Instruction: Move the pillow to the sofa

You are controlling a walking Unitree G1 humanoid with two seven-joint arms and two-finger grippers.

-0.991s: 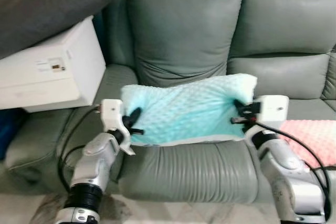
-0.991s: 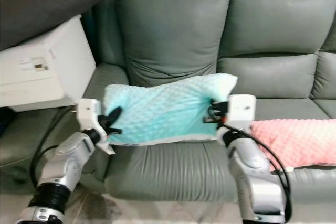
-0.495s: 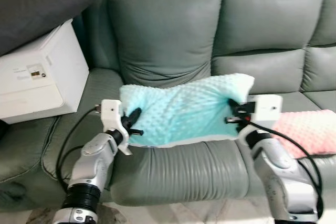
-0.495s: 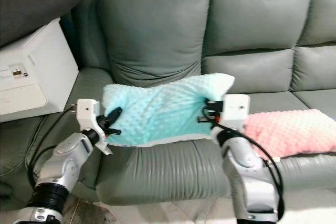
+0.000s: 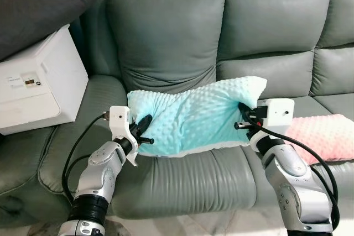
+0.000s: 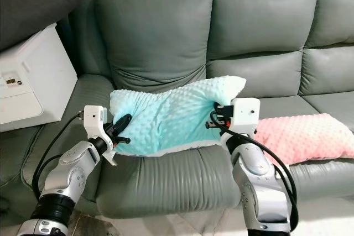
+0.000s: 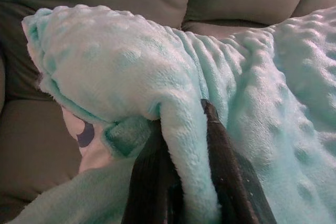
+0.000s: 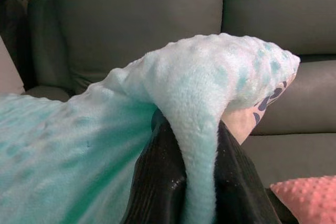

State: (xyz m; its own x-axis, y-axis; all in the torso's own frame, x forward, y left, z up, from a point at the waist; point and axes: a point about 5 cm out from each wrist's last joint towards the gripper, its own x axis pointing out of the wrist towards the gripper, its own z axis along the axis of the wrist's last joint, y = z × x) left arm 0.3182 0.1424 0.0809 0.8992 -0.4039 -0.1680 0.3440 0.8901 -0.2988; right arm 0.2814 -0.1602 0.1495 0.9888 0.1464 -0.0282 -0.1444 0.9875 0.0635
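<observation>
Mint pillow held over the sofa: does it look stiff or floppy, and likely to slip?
The mint pillow probably handles soft: its fabric bunches into folds where the left gripper and right gripper pinch it. It seems light, hanging between two small pinches. Its nubby fleece likely resists slipping.

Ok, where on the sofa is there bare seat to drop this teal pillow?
Both grippers, left and right, pinch the teal pillow over the left seat cushion. That cushion is bare from the left armrest to the seam with the next seat. The next seat is crowded: the pink pillow lies there. The white box blocks the far left.
</observation>
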